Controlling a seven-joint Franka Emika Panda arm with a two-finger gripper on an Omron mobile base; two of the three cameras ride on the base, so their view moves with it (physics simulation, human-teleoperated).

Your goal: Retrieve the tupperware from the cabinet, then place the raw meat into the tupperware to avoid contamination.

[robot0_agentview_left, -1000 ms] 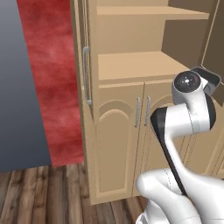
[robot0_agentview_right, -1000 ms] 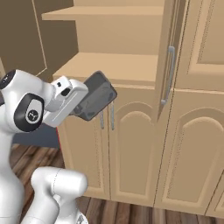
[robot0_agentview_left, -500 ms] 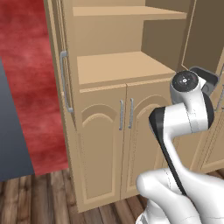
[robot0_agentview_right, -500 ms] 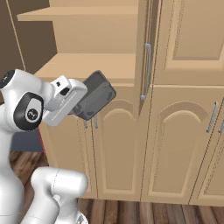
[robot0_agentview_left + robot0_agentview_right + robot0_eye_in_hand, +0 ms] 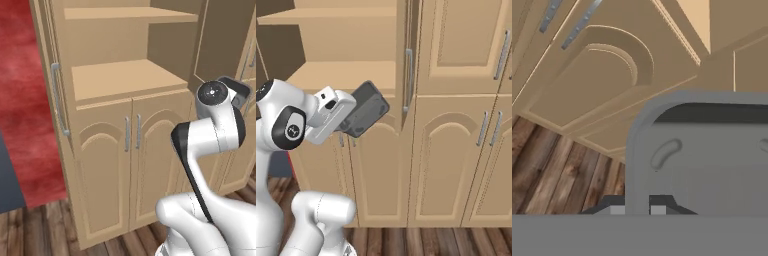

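My gripper [image 5: 350,119] is shut on the edge of the tupperware [image 5: 368,108], a dark grey rounded box held tilted in the air in front of the cabinet [image 5: 346,75]. Seen from the hand, the tupperware [image 5: 702,155] looms close above the gripper [image 5: 637,209]. Its dark rim [image 5: 241,92] peeks out behind my arm's upper joint in the left base view. The cabinet [image 5: 125,80] stands with its upper doors open and bare tan shelves, while its arched lower doors stay closed. The raw meat is out of view.
An open upper door [image 5: 408,65] with a silver bar handle juts out right of the tupperware. More closed tan doors [image 5: 466,155] follow on the right. A red wall [image 5: 22,100] lies left of the cabinet. Wood flooring [image 5: 557,170] runs below.
The whole scene has slid leftward in both base views, so the base has moved. The arm keeps the same pose, with the tupperware still in its grip.
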